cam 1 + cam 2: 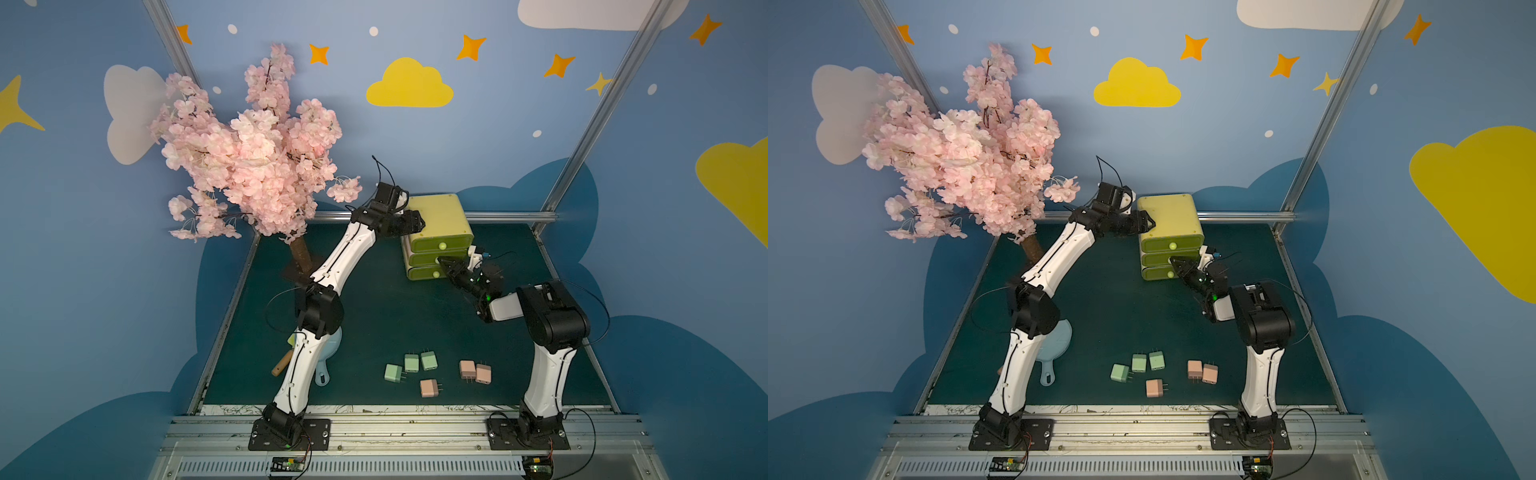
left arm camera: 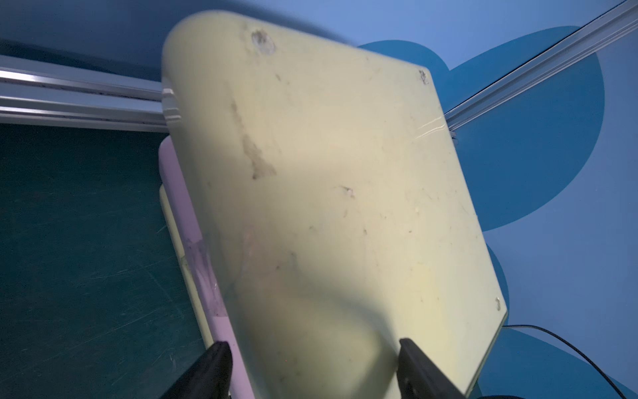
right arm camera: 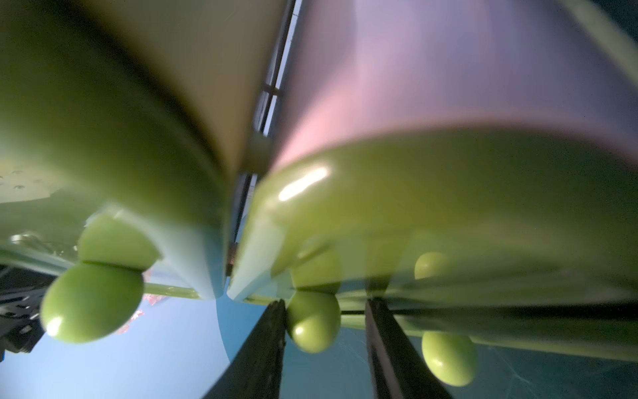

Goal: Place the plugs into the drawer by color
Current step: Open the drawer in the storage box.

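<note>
The yellow-green drawer (image 1: 440, 218) (image 1: 1169, 216) stands at the back of the mat, three fronts stacked. My left gripper (image 1: 419, 222) (image 2: 310, 342) is open, fingers spread over the chest's top (image 2: 345, 172) near the middle of its left edge. My right gripper (image 1: 441, 261) (image 3: 326, 302) is open around the middle drawer's knob (image 3: 312, 324): one finger touches it, the other stands a little off. Three mint green plugs (image 1: 411, 363) (image 1: 1139, 362) and three pink plugs (image 1: 467, 369) (image 1: 1195, 369) lie near the front edge, prongs sideways or up.
A pink blossom tree (image 1: 253, 158) stands at the back left. A light-blue handled paddle (image 1: 328, 361) and a wooden handle (image 1: 282, 365) lie under my left arm. A metal rail (image 1: 511, 216) borders the mat behind the chest.
</note>
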Tool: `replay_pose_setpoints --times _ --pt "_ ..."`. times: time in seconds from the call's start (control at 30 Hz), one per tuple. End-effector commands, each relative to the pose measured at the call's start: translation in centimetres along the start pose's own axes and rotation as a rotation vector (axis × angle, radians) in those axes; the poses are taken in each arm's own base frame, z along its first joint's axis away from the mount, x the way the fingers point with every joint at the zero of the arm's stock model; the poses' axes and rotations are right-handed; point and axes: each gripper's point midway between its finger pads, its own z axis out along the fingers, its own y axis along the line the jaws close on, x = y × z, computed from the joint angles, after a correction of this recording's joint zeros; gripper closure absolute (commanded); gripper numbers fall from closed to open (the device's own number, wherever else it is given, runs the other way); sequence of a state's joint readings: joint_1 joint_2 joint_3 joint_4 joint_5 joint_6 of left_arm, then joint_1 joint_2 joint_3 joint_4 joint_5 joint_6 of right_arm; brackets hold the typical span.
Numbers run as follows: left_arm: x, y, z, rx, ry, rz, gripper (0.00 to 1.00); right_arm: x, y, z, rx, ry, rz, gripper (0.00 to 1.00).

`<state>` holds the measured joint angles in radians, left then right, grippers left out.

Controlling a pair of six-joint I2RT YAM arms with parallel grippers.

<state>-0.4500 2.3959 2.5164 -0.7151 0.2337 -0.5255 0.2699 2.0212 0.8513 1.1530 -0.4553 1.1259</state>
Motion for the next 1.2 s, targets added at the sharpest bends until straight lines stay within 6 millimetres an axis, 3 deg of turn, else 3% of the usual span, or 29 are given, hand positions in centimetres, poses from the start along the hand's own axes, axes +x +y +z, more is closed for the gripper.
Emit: replay_pose_setpoints --times 0.0,0.57,0.77,0.93,1.17 --pt "0.5 0.3 0.3 -0.002 0.015 -0.004 0.23 -0.8 1.6 0.7 -0.058 -0.018 -0.03 0.61" --pt "0.6 0.3 0.3 -0.003 0.018 -0.005 0.22 0.0 2.6 1.1 -0.109 -0.043 0.075 0.65" --pt "0.6 0.4 0.4 -0.004 0.018 0.003 0.22 -0.4 1.3 0.2 -0.076 -0.059 0.08 0.75" --pt "0.4 1.7 0.9 -0.044 0.007 0.003 0.22 0.8 1.0 -0.6 -0.044 -0.027 0.071 0.82" --pt "0.5 2.4 1.4 -0.053 0.012 -0.005 0.22 3.0 2.9 -2.5 -0.009 0.002 0.003 0.82"
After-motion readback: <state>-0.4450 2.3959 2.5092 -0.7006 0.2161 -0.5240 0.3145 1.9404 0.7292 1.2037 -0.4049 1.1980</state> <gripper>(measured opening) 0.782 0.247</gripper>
